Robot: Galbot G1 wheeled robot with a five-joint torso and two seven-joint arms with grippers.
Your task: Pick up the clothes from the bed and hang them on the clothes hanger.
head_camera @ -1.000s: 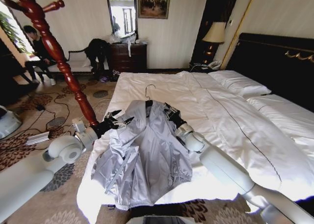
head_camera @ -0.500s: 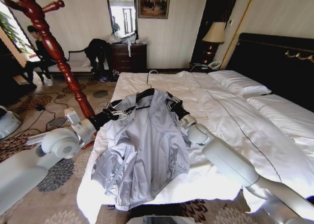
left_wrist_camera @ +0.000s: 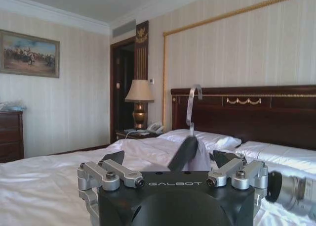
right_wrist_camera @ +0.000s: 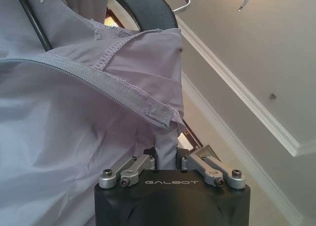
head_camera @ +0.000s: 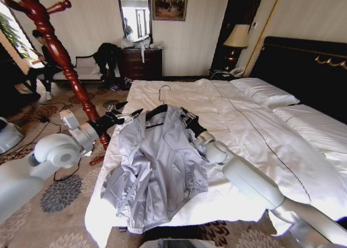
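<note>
Grey jacket (head_camera: 157,166) is already on the black hanger (head_camera: 157,109), its top lifted off the white bed (head_camera: 260,145) near the foot edge while the hem drapes on the duvet. Right tool (head_camera: 189,119) is pinched onto the jacket's shoulder; left tool (head_camera: 129,116) is at the hanger's other end, open and not gripping.

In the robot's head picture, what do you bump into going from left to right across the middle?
Left gripper → hanger → right gripper → bed.
</note>
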